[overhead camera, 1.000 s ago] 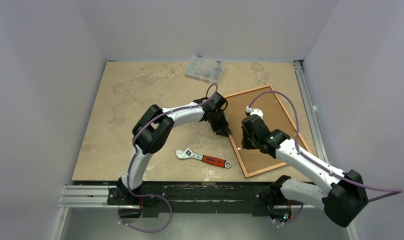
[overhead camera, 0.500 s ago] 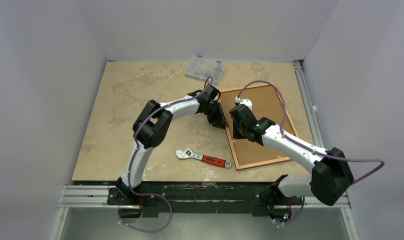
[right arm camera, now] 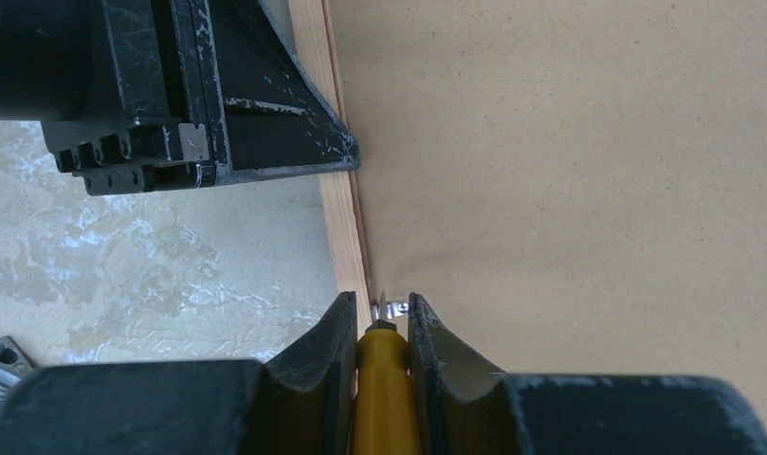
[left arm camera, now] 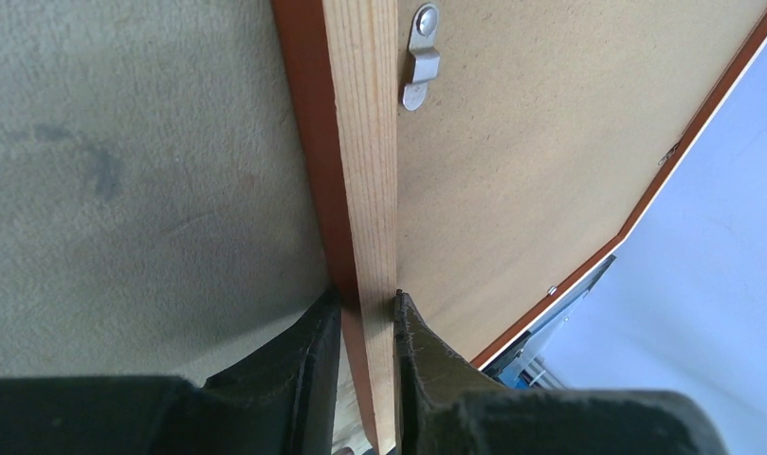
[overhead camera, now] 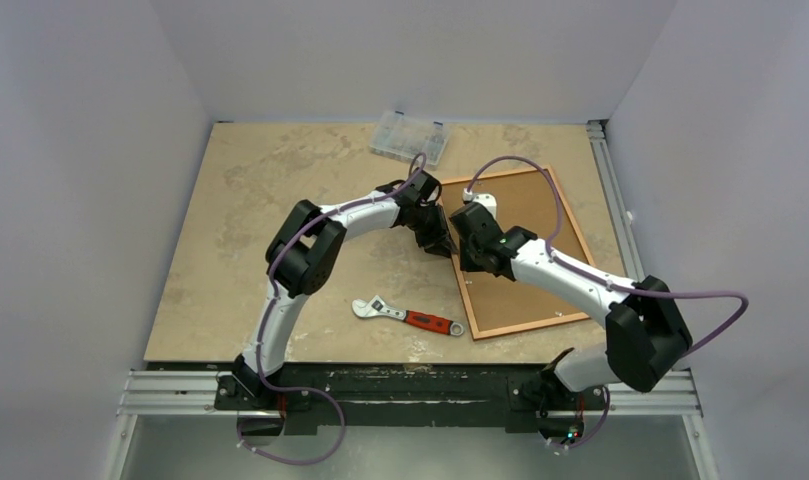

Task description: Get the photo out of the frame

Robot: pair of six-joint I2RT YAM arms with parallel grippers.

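The frame lies face down at the right of the table, its brown backing board facing up. The photo is hidden under the board. My left gripper is shut on the frame's left rail, one finger on each side. A metal clip sits on the board further along that rail. My right gripper is shut on a yellow-handled screwdriver. Its tip rests at a small metal clip at the board's edge, just in front of the left gripper.
A red-handled wrench lies near the table's front, left of the frame. A clear plastic box stands at the back. A metal rail runs along the table's right edge, close to the frame.
The frame has turned and shifted toward the back with the left gripper holding it. The right gripper has moved toward the back and left along the frame's left rail, close to the left gripper.
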